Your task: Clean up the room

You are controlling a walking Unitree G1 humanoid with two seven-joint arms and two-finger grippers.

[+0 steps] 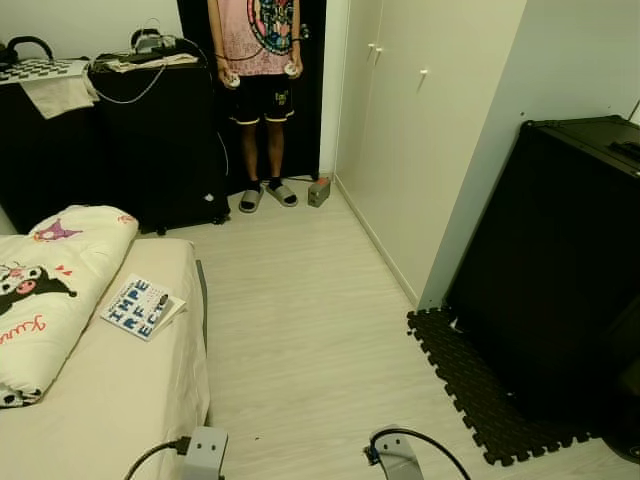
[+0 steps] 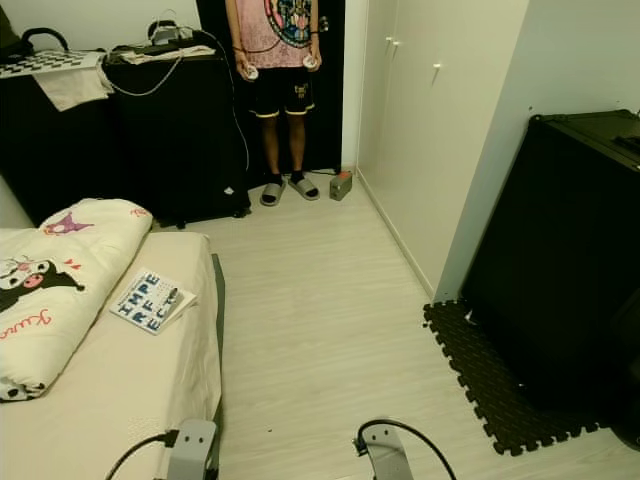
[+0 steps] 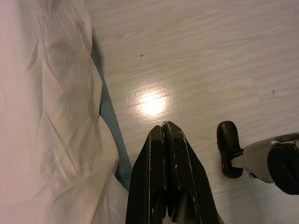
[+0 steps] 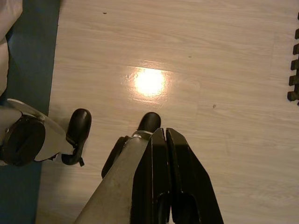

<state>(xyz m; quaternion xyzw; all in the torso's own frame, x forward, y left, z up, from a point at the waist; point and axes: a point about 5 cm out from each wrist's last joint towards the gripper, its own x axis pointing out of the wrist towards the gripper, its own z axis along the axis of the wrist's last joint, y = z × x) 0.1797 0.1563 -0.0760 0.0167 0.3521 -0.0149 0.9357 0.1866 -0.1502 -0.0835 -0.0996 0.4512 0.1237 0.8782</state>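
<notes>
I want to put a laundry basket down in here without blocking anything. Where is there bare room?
The wooden floor lies bare between the bed and the foam mat, back toward the wardrobe doors. The bed's near end, below the booklet, is bare too. It is crowded at the far end, where a person stands beside a small box.

Dim but sharp; lamp glare on floor (image 3: 152,102).

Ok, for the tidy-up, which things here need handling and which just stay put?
Likely to tidy:
- booklet lying on the bed
- rumpled quilt on the bed
- small box on the floor by the wardrobe

Stay put:
- person standing
- black cabinet
- foam mat
- dark dresser
</notes>
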